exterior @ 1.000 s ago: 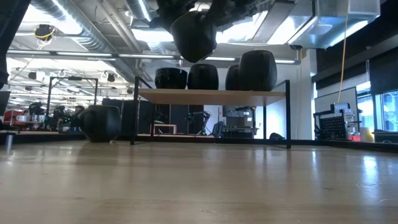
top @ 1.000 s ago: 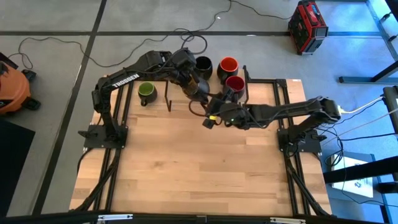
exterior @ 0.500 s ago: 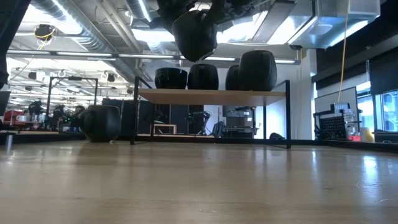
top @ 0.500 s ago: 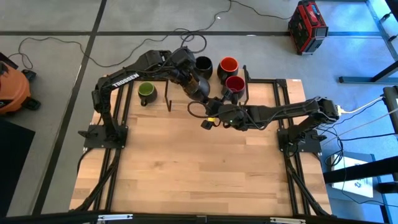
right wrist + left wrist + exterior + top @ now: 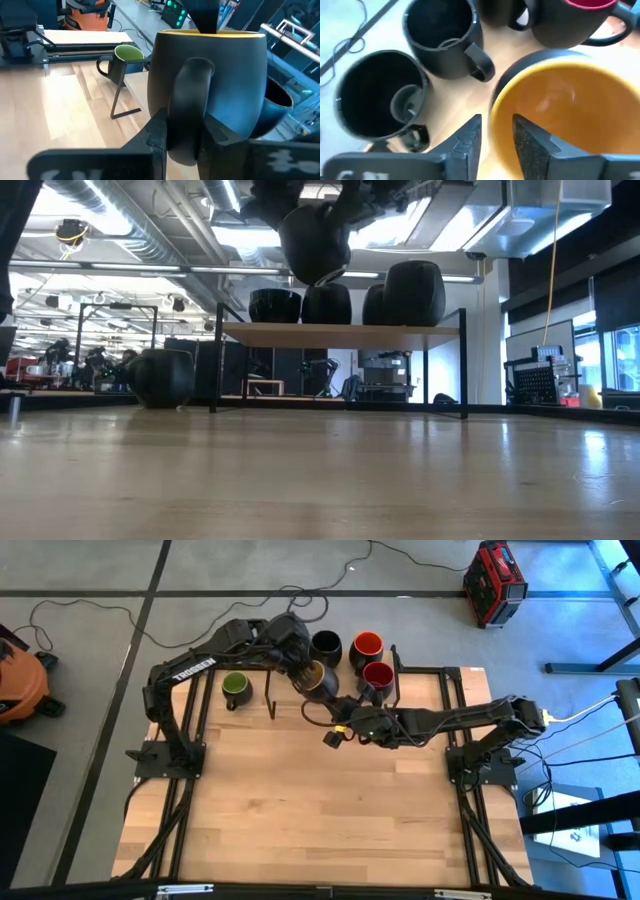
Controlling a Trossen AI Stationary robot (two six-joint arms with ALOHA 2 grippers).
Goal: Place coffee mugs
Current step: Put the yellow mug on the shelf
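Observation:
A coffee mug, black outside and yellow inside (image 5: pixel 313 675) (image 5: pixel 315 242) (image 5: pixel 220 75), hangs tilted in the air in front of the raised shelf (image 5: pixel 340 330). My right gripper (image 5: pixel 185 132) (image 5: pixel 345 705) is shut on its handle. My left gripper (image 5: pixel 496 122) (image 5: pixel 303 665) is open over the mug's rim (image 5: pixel 493 117), one finger outside the wall and one inside, with a gap on each side. Two black mugs (image 5: pixel 442 40) (image 5: pixel 375 100), a dark red one (image 5: pixel 378 675) and an orange-red one (image 5: pixel 367 645) stand on the shelf. A green mug (image 5: pixel 236 688) stands on the table to the left. My right gripper pinches the mug's handle (image 5: pixel 190 90) between its two fingers (image 5: pixel 157 132), which lie across the loop's lower part. They come about level, slanting from the table's right and near side. The mug sits tilted, mouth leaning to the left, lifted clear of table and shelf.
The shelf's thin black posts (image 5: pixel 272 690) (image 5: pixel 395 680) stand beside the carried mug. The wooden table (image 5: pixel 320 810) stretches toward the near edge. Cables, an orange vacuum (image 5: pixel 20 680) and a red case (image 5: pixel 495 580) lie on the floor beyond the table.
The yellow-lined mug has stayed nearly in place, tilted and in the air. My left arm has drawn back slightly, and my right gripper has stayed about where it was, still holding the mug.

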